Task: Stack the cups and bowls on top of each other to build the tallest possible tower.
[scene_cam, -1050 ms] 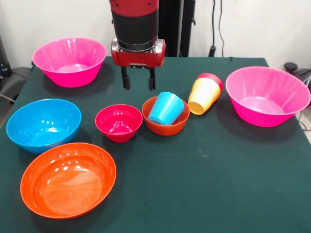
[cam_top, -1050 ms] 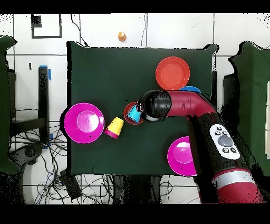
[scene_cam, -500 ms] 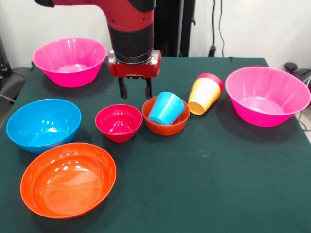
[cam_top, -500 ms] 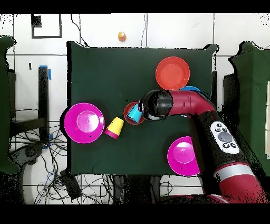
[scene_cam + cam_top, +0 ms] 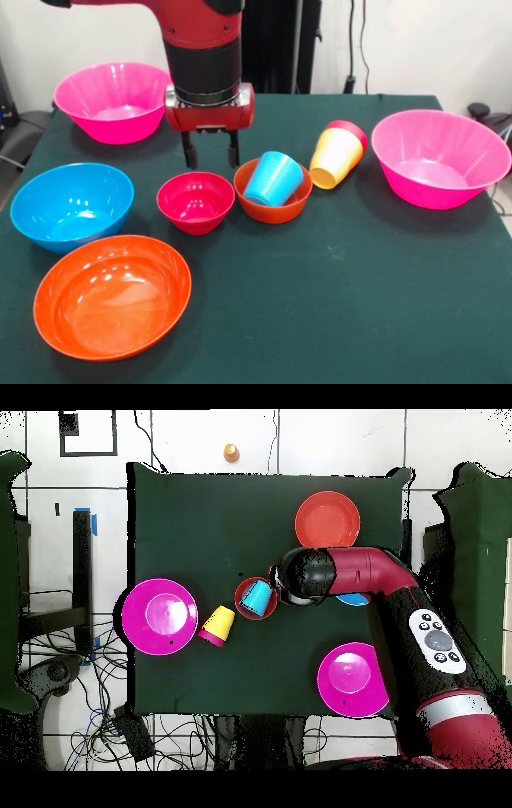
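Gripper (image 5: 210,151) hangs above the small crimson bowl (image 5: 195,202), fingers spread, nothing between them — tips clear of the rim. Blue cup (image 5: 274,178) lies tilted inside the small orange bowl (image 5: 272,205). Yellow cup (image 5: 335,157) lies on its side on the table (image 5: 336,280), with the red cup (image 5: 350,129) mostly hidden behind it. Two pink bowls (image 5: 114,101) (image 5: 439,158) sit at opposite sides. Blue bowl (image 5: 71,206) is just beside the wide orange bowl (image 5: 111,296). Overhead, the arm (image 5: 360,574) covers the crimson bowl and most of the blue bowl. The orange cup (image 5: 231,452) stands off the table, on the floor.
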Controlling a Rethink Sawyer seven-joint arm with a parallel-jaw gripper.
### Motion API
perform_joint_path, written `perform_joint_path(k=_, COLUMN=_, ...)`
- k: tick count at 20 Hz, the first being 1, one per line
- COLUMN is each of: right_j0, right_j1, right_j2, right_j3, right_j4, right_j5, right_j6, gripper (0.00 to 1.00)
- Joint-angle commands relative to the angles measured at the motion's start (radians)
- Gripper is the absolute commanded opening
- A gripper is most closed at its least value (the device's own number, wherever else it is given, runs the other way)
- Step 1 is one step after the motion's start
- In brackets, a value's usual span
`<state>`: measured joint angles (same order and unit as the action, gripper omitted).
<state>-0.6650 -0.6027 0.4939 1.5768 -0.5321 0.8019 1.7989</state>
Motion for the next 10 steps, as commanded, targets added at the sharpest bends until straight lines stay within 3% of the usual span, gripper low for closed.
perform_joint_path(k=1, right_j0=-0.007, right_j1=-0.042, right_j2=0.118, right_j3=-0.012, right_j4=-0.077, right_j5=0.094, right_j6=-0.407, gripper=1.00)
perform_joint_path(k=10, right_j0=-0.040, right_j1=-0.077, right_j2=0.189, right_j3=0.039, right_j4=-0.087, right_j5=0.174, right_j6=-0.516, gripper=1.00)
